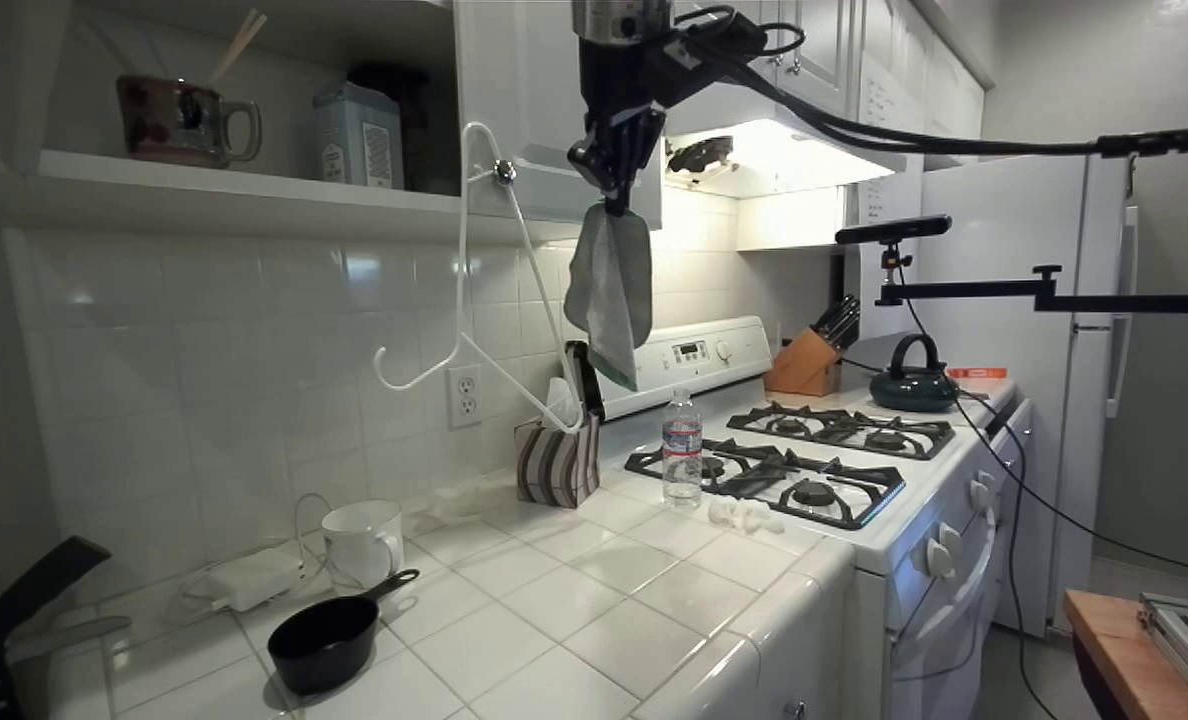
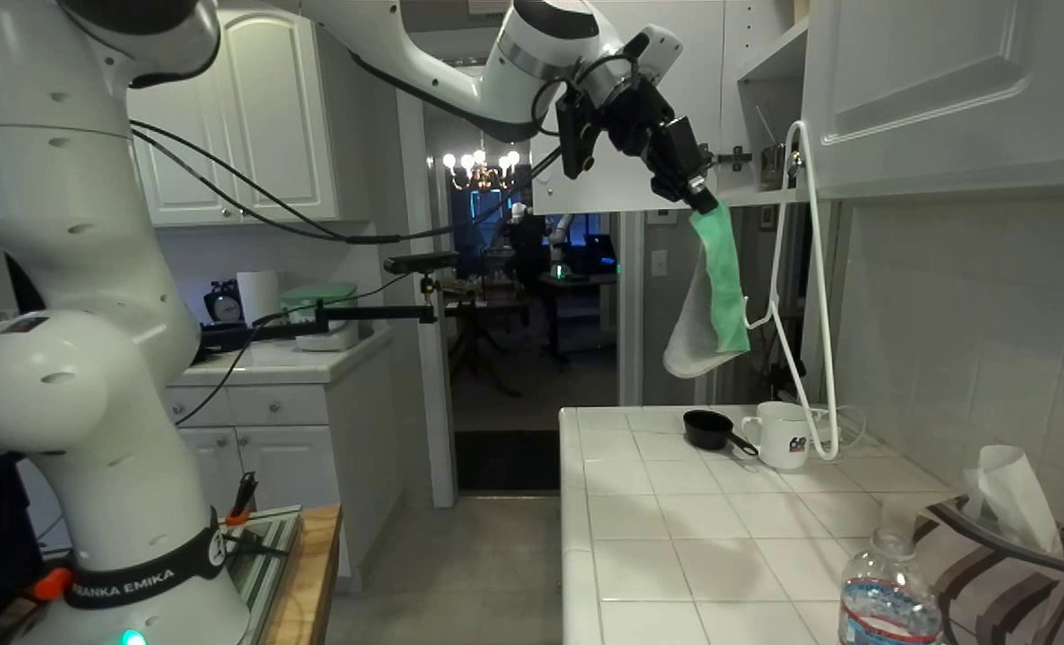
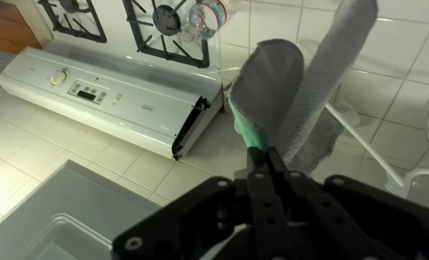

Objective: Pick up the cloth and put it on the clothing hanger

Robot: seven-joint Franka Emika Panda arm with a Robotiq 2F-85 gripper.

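The cloth [image 1: 609, 285], green on one side and grey on the other, hangs down in folds from my gripper [image 1: 614, 205]. In the wrist view the cloth [image 3: 272, 79] is pinched between the fingertips of the gripper [image 3: 263, 153], which is shut on it. The white clothing hanger [image 1: 462, 250] dangles by one corner from a cabinet knob, its hook sticking out sideways. In an exterior view the cloth [image 2: 720, 287] is close beside the hanger [image 2: 820, 287]; whether they touch there I cannot tell. Part of the hanger [image 3: 366, 144] shows right of the cloth in the wrist view.
Below stand a striped tissue box [image 1: 557, 465] and a plastic bottle [image 1: 682, 450] by the gas stove [image 1: 814, 490]. A white mug [image 1: 362, 540] and black pan [image 1: 324, 645] are on the tiled counter. Cabinets and an open shelf [image 1: 254, 183] flank the hanger. A camera arm [image 1: 974, 290] juts in.
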